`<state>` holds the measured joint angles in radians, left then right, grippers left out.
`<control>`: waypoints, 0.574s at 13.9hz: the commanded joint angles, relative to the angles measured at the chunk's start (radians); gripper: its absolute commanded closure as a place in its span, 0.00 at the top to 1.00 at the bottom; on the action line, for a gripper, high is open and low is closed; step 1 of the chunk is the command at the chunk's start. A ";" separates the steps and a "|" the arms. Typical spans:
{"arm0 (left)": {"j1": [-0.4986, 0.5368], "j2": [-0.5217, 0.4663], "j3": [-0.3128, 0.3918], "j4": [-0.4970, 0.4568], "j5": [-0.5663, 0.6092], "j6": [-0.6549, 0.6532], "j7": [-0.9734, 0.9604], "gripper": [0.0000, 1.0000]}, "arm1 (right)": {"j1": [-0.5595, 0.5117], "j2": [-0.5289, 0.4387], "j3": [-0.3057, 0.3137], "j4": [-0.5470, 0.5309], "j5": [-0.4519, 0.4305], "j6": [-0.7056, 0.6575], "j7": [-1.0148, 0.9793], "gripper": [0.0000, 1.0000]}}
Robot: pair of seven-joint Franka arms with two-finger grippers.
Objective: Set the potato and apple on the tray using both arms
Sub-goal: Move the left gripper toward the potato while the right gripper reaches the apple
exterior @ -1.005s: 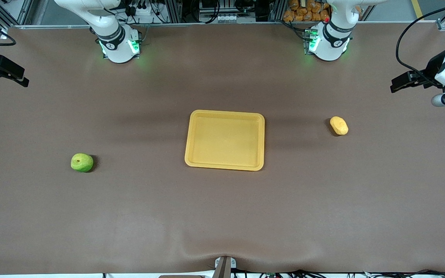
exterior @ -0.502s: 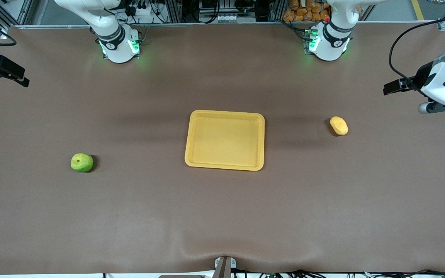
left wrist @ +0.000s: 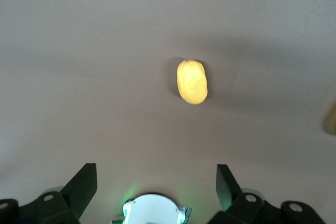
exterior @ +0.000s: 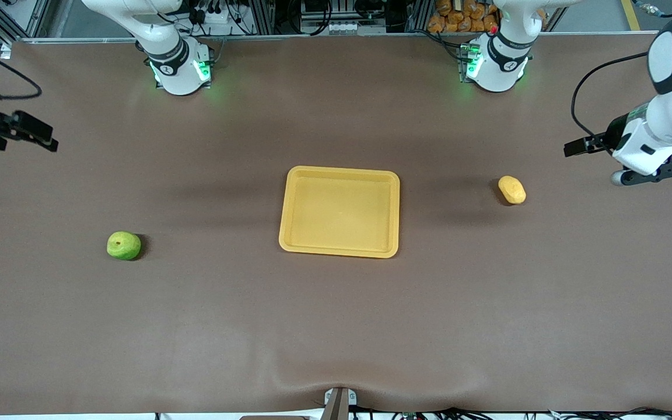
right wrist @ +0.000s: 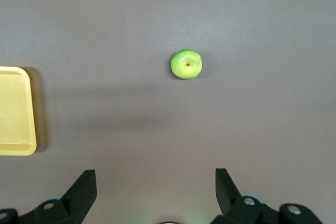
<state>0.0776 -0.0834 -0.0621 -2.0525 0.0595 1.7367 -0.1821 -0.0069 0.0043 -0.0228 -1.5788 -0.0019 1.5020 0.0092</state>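
Tray (exterior: 339, 212) sits flat at mid-table, short sides running toward the arm bases, nothing on it.

Potato (exterior: 512, 189) lies on the brown table (exterior: 336, 326) toward the left arm's end, well apart from the tray and level with the half of it farther from the front camera. In the left wrist view the potato (left wrist: 192, 81) lies alone on the cloth.

Apple (exterior: 123, 245) rests toward the right arm's end, well apart from the tray, nearer the front camera than the potato and about level with the tray's near edge. Right wrist view: apple (right wrist: 186, 64) stem dimple up, with one side of the tray (right wrist: 16, 109) at the frame's margin.

Left gripper (exterior: 572, 147) is up over the bare table at the left arm's end, out past the potato; its fingers (left wrist: 82, 186) are spread wide, nothing between them.

Right gripper (exterior: 43, 140) is up over the table edge at the right arm's end, not above the apple; fingers (right wrist: 83, 189) likewise wide apart and holding nothing
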 commanded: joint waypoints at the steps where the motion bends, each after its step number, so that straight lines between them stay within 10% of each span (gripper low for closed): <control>1: 0.002 -0.033 -0.007 -0.104 0.005 0.108 -0.022 1.00 | -0.001 0.026 0.006 -0.047 -0.017 0.058 0.009 1.00; 8: -0.002 -0.001 -0.007 -0.221 -0.035 0.277 -0.045 1.00 | 0.024 0.178 0.006 -0.099 -0.015 0.194 -0.029 1.00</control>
<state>0.0758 -0.0813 -0.0644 -2.2338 0.0393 1.9607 -0.2105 0.0165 0.1461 -0.0187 -1.6856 -0.0019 1.6692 0.0052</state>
